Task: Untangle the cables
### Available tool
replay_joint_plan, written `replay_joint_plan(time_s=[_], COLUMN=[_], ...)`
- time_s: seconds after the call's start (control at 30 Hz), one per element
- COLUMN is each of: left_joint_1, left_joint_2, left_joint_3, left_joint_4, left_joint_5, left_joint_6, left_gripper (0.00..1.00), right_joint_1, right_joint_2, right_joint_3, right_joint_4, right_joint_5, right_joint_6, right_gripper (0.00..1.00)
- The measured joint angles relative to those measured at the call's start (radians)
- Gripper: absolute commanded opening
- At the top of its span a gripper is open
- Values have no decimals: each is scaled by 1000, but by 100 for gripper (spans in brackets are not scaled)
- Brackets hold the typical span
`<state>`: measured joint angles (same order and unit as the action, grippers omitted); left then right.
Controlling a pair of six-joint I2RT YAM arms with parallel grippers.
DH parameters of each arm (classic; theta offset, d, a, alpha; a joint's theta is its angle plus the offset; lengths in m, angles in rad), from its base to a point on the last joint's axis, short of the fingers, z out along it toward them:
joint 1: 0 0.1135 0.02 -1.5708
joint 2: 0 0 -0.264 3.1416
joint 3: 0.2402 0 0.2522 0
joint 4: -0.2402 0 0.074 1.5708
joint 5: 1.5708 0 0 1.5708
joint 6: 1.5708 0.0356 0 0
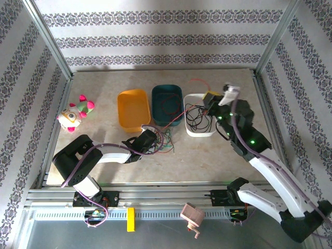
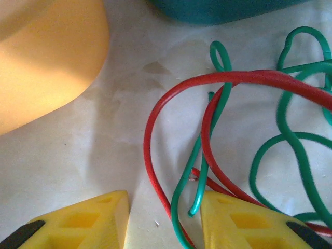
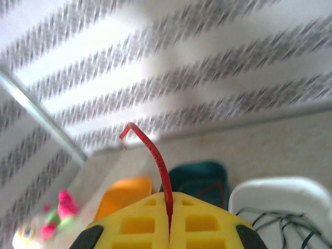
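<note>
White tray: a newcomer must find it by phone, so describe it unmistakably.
Three trays sit in a row on the table. The white tray is rightmost, beside the teal tray. Only it holds a tangle of black cables.

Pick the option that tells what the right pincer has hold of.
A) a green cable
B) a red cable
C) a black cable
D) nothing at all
B: in the right wrist view the right pincer has its yellow fingers closed together, and a red cable rises from the seam between them.
</note>
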<state>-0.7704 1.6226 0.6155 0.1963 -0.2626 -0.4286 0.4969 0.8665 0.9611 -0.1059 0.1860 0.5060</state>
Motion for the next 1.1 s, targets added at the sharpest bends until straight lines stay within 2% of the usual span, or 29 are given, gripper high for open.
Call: replay_joint_plan(time_s=[0.2, 0.37, 0.67, 1.1], left_joint_1=[0, -1, -1, -1], left_joint_2=[1, 1, -15, -19], left_joint_3=[-3, -13, -50, -55], left_joint_4=[7, 29, 84, 90], left_joint_5=[0, 3, 16, 19], left_joint_6=[0, 0, 0, 0], left_gripper=[46, 49, 50, 50], right_joint_1=[-209, -331, -338, -337], right_joint_2=[-116, -112, 49, 270], right_joint_3=[-39, -44, -27, 208], right_joint_4=[79, 127, 214, 392], right_joint_5=[0, -85, -269, -399], right_joint_6=[112, 201, 259, 357], right_gripper=[0, 0, 0, 0])
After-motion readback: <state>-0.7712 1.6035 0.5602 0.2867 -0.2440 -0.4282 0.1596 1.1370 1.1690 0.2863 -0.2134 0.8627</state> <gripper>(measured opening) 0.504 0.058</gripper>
